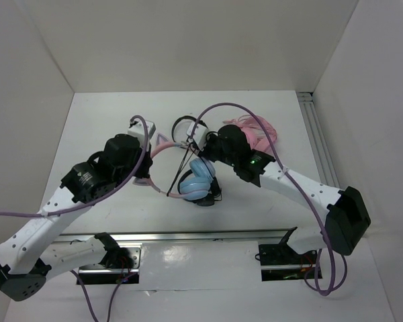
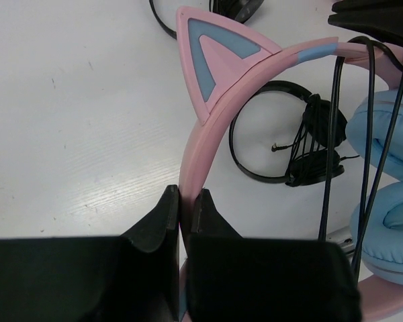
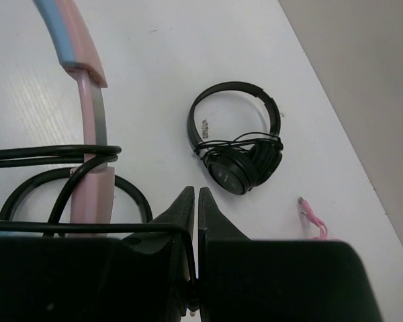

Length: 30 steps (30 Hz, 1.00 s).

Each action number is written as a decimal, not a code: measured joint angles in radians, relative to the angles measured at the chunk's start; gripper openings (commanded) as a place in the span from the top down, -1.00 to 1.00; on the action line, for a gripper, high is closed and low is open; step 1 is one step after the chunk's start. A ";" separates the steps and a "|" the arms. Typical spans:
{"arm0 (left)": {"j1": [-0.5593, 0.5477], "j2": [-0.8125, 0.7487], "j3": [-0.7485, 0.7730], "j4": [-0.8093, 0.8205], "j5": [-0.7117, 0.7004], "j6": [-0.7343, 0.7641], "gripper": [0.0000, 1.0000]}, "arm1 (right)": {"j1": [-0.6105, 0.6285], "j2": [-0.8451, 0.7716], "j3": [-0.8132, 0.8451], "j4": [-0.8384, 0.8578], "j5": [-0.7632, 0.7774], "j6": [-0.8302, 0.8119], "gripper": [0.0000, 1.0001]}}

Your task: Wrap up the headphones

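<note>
Seen from above with the headphones [image 1: 196, 180] as the dial's centre, the white surface [image 1: 101, 127] lies open at 10 to 11 o'clock and along the far wall [image 1: 188, 47]. A black headset [image 3: 238, 144] sits close at 12, and a tangled pink cable [image 1: 258, 133] crowds 2. A second black headset [image 2: 282, 144] shows just past the headband in the left wrist view. The dark cable [image 2: 332, 134] runs straight beside the blue cups, barring that gap. The left arm [image 1: 87, 181] fills 8 to 9 o'clock and the right arm [image 1: 282, 178] fills 3 to 4.
</note>
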 measured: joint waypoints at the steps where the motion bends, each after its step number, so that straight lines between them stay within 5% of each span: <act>1: 0.002 0.000 0.000 0.002 0.003 0.006 1.00 | -0.005 0.003 0.007 -0.012 -0.020 -0.002 0.81; 17: 0.023 0.053 -0.007 0.043 0.112 0.065 1.00 | -0.031 0.032 0.023 -0.031 -0.066 -0.024 0.89; 27: 0.031 0.027 0.005 -0.024 0.179 0.097 1.00 | -0.113 0.040 0.023 -0.027 -0.047 -0.022 0.13; 30: 0.035 0.028 0.023 -0.089 0.222 0.109 1.00 | -0.153 0.046 0.023 -0.027 -0.011 -0.019 0.10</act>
